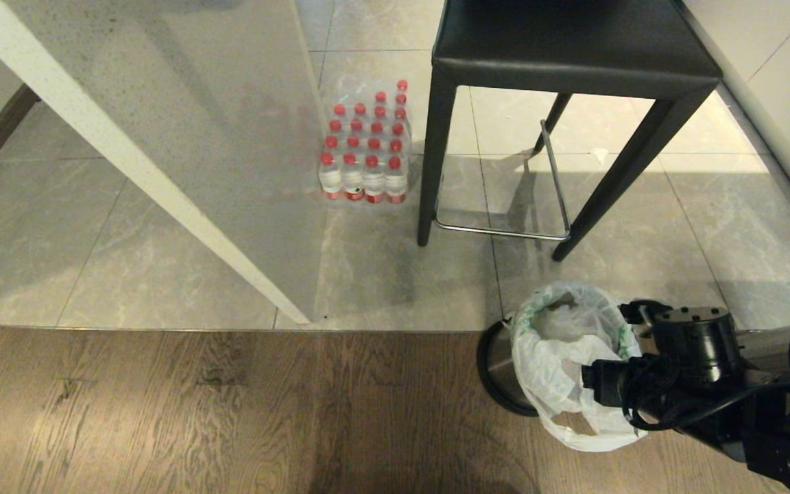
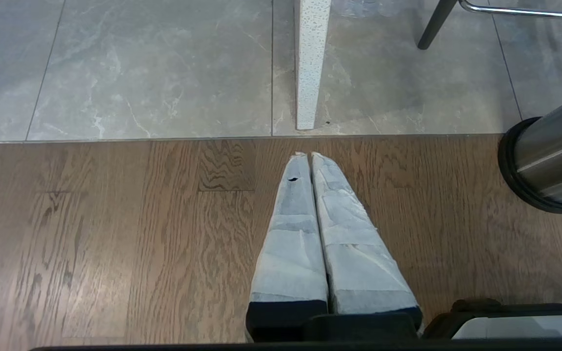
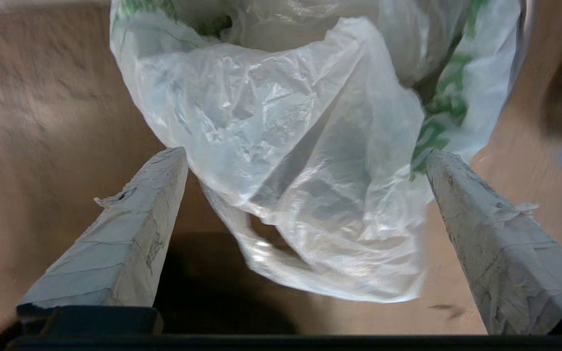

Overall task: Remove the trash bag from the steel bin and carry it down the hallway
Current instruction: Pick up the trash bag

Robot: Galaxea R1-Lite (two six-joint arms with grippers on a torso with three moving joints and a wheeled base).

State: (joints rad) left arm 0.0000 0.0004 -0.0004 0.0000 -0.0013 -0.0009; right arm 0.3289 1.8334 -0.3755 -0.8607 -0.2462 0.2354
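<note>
The steel bin (image 1: pixel 498 367) stands on the wood floor at the lower right of the head view; its side also shows in the left wrist view (image 2: pixel 554 151). The white trash bag (image 1: pixel 559 357) with green print lines the bin and drapes over the rim toward me. My right arm's wrist (image 1: pixel 690 350) is right beside the bin. In the right wrist view my right gripper (image 3: pixel 305 152) is open, and a hanging fold of the bag (image 3: pixel 310 161) lies between the spread fingers without being pinched. My left gripper (image 2: pixel 309 156) is shut and empty over the wood floor. The hallway is out of view.
A black stool (image 1: pixel 573 55) with a chrome footrest stands on the grey tiles just beyond the bin. A pack of red-capped water bottles (image 1: pixel 365 147) sits beside a white counter panel (image 1: pixel 162 192). A white wall (image 1: pixel 779 103) runs along the right.
</note>
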